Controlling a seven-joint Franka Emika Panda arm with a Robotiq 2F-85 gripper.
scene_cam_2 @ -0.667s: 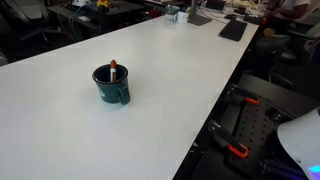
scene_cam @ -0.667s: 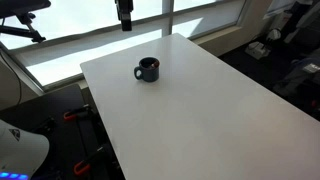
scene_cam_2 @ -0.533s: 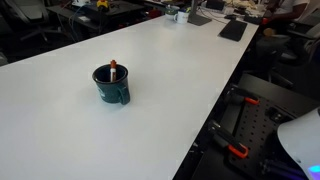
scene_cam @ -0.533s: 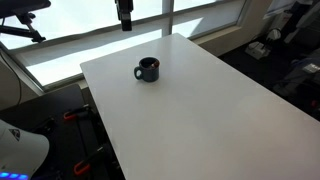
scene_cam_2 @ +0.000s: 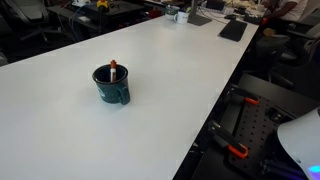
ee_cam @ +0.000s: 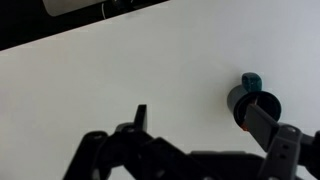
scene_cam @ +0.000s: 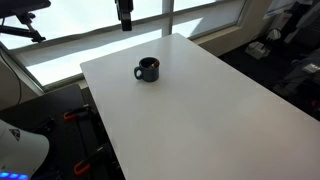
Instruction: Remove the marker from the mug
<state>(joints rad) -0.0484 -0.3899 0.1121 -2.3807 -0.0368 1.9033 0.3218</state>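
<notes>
The dark teal mug [scene_cam: 148,69] stands upright on the white table [scene_cam: 210,110], its handle to one side. It shows in both exterior views [scene_cam_2: 111,86] and at the right of the wrist view [ee_cam: 250,98]. The reddish marker [scene_cam_2: 113,69] stands inside the mug, its tip poking above the rim. In the wrist view only a small red bit [ee_cam: 243,127] shows at the mug's edge. My gripper [scene_cam: 124,14] hangs high above the table's far edge, well away from the mug. In the wrist view the gripper [ee_cam: 200,125] is open and empty, and one finger partly covers the mug.
Windows run behind the table's far edge [scene_cam: 90,40]. A dark flat item [scene_cam_2: 232,30] and small objects [scene_cam_2: 180,14] lie at the table's far end. Black and red equipment [scene_cam_2: 245,125] sits on a black stand beside the table edge.
</notes>
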